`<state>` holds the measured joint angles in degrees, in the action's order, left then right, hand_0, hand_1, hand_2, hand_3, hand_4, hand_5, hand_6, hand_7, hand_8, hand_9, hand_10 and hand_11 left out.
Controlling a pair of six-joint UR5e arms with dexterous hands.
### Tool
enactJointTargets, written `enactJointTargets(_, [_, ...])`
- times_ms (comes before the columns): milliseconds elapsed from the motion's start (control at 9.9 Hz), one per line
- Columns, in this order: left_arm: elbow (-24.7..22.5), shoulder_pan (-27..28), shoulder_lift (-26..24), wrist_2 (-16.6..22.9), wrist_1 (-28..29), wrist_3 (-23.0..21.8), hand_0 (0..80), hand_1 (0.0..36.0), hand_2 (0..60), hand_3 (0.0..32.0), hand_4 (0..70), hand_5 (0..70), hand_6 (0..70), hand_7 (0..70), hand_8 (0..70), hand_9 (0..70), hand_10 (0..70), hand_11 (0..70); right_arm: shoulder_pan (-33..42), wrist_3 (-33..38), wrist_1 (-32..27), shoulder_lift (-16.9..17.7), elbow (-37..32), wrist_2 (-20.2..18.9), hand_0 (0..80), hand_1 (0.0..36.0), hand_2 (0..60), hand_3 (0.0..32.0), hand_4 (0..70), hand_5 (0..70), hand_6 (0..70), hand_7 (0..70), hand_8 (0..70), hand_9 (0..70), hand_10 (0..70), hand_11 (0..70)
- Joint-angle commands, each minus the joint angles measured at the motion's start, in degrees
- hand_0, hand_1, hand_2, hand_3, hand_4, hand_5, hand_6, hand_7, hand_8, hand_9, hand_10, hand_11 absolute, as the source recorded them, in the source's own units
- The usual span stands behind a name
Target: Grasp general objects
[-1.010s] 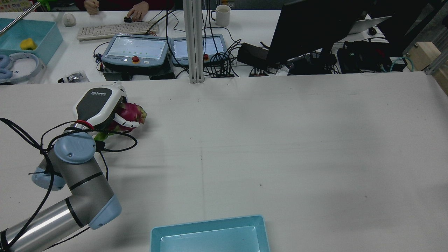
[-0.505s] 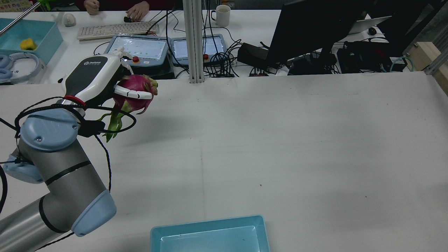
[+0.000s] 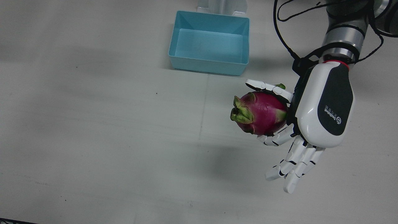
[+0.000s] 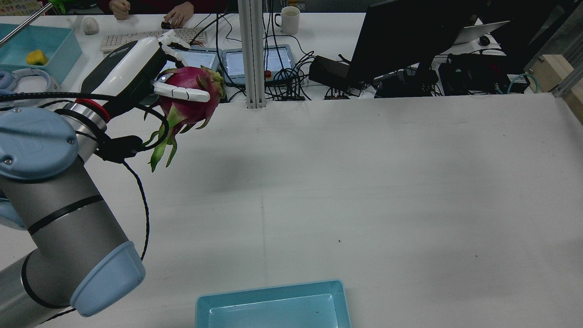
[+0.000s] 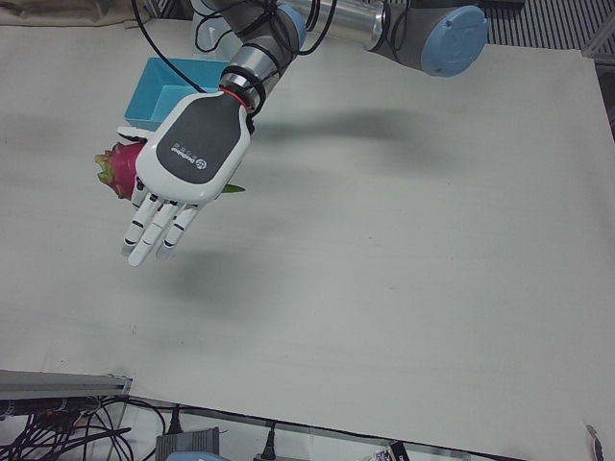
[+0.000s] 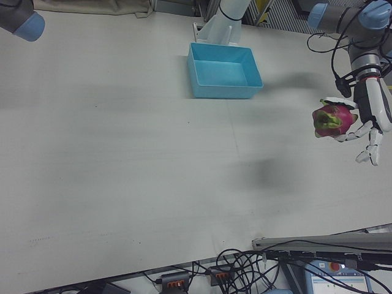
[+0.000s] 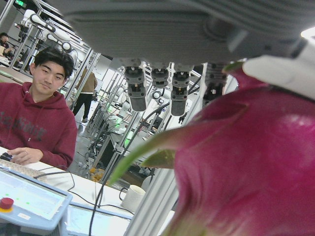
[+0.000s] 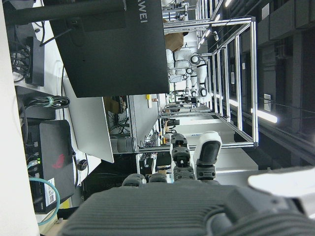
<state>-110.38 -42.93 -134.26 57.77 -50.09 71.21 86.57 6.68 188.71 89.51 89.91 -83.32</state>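
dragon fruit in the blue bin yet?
No, the dragon fruit is held in the left hand above the table, apart from the blue bin, which is empty.

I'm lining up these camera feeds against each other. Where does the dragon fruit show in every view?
Front view: dragon fruit, right of centre, in the left hand.
Rear view: upper left.
Left-front view: left edge, mostly hidden.
Right-front view: right edge.
Left hand view: fills lower right.
Right hand view: not in it.
Shared landmark: blue bin.

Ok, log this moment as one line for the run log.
left hand: shut on dragon fruit | fruit: lifted clear of table | blue bin: empty | right hand: idle, holding nothing
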Motion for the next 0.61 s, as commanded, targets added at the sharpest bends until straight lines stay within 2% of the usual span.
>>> enactJointTargets(0, [-5.7, 0.5, -0.3, 4.8, -3.0, -9.8, 41.8, 3.1, 8.9, 0.0, 53.4, 39.8, 14.7, 24.9, 12.7, 3.5, 14.5, 20.1, 0.0, 0.0, 0.0, 0.0, 0.0, 0.0, 0.0, 0.0, 0.0, 0.0, 0.0, 0.0, 0.0, 0.0, 0.0, 0.0, 0.0, 0.0])
enactJointTargets(101, [-7.5, 0.7, -0.3, 7.2, -2.7, -10.5, 42.3, 4.5, 14.3, 0.0, 55.9, 40.5, 15.2, 25.5, 12.2, 3.7, 14.5, 20.1, 0.0, 0.0, 0.0, 0.0, 0.0, 0.0, 0.0, 0.0, 0.0, 0.0, 0.0, 0.0, 0.0, 0.0, 0.0, 0.0, 0.0, 0.0])
enactJointTargets(202, [-8.8, 1.7, -0.4, 9.2, -2.0, -10.5, 41.6, 5.2, 18.2, 0.0, 55.1, 40.5, 14.9, 24.9, 11.8, 3.5, 14.5, 20.2, 0.0, 0.0, 0.0, 0.0, 0.0, 0.0, 0.0, 0.0, 0.0, 0.0, 0.0, 0.0, 0.0, 0.0, 0.0, 0.0, 0.0, 0.0])
enactJointTargets(404, [-10.6, 3.2, -0.4, 10.9, -0.3, -10.6, 42.0, 5.5, 18.6, 0.0, 53.2, 40.2, 15.0, 25.0, 11.4, 3.6, 14.7, 20.5, 0.0, 0.0, 0.0, 0.0, 0.0, 0.0, 0.0, 0.0, 0.0, 0.0, 0.0, 0.0, 0.0, 0.0, 0.0, 0.0, 0.0, 0.0])
enactJointTargets(505, [-12.5, 3.7, -0.3, 11.7, -0.4, -10.6, 42.8, 4.9, 15.6, 0.0, 54.3, 41.4, 16.0, 26.6, 11.3, 3.9, 14.4, 20.1, 0.0, 0.0, 0.0, 0.0, 0.0, 0.0, 0.0, 0.0, 0.0, 0.0, 0.0, 0.0, 0.0, 0.0, 0.0, 0.0, 0.0, 0.0])
